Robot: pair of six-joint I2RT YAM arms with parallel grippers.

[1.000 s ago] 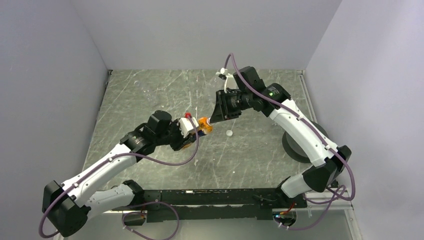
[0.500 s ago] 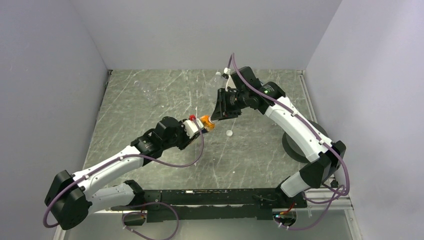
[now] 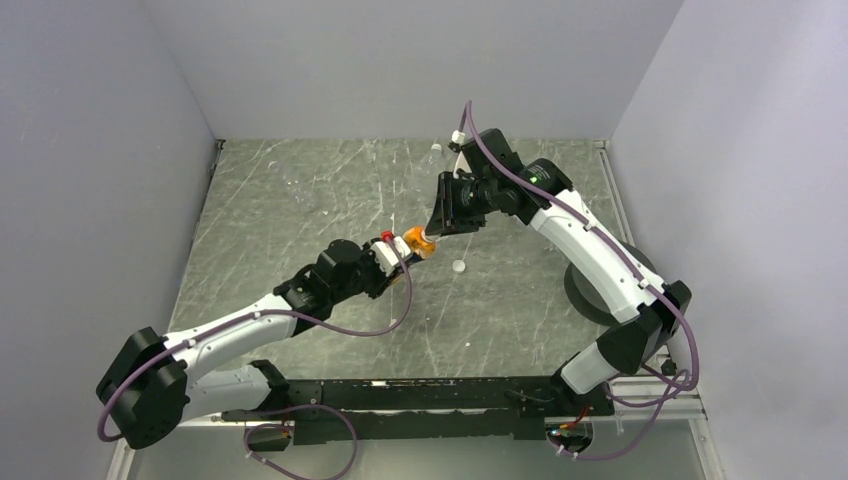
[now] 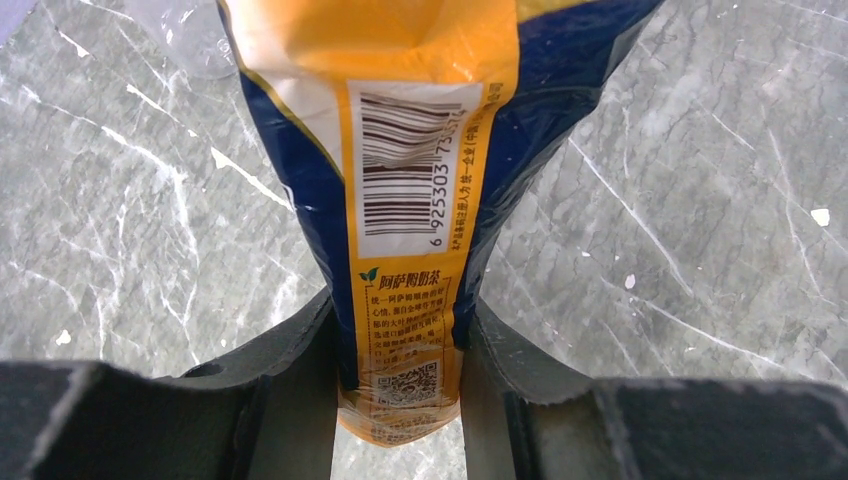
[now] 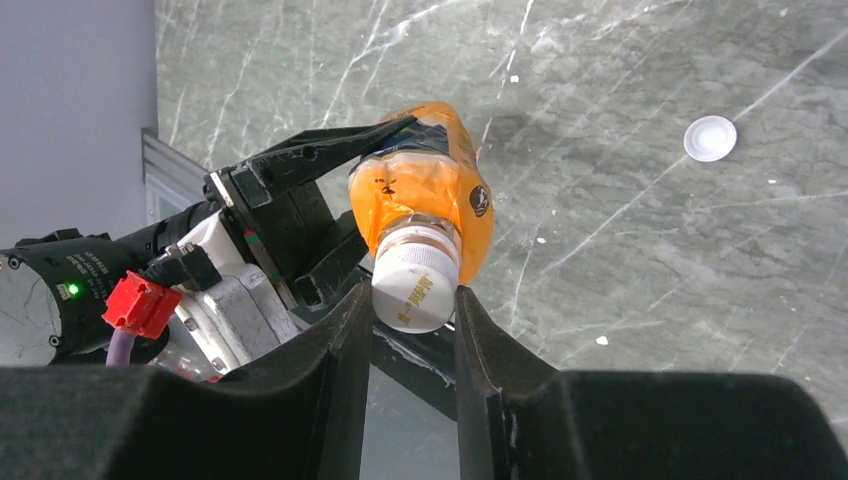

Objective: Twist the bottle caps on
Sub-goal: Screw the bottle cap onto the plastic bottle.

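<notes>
The table [image 3: 300, 230], a grey marbled slab, was the largest thing, and we placed everything else against the orange bottle [image 5: 430, 190], which hung in the air above it, tilted steeply, neck end up. The left arm [image 3: 230, 322] reached the bottle from its base end. The left jaws were clamped on the labelled body, and in the left wrist view the label was pinched into a narrow waist between them. The right arm [image 3: 590, 245] met the bottle at its neck end, and the right jaws were closed on the white cap [image 5: 412, 290] sitting on the neck. 1 loose cap [image 5: 710, 138] lay on the table near the bottle, on its neck side, touching nothing.

We judged the bottle light and soft-walled, since it gave so readily under the squeeze. Its glossy film label looked slippery, so it might spin in the grip once the cap was turned. The stiffer places to hold it seemed to be the shoulder beside the neck or the base, not the mid-body. The cap looked small, hard and rigid. We thought it best taken across its sides, square to the neck, so that the threads would not cross.
</notes>
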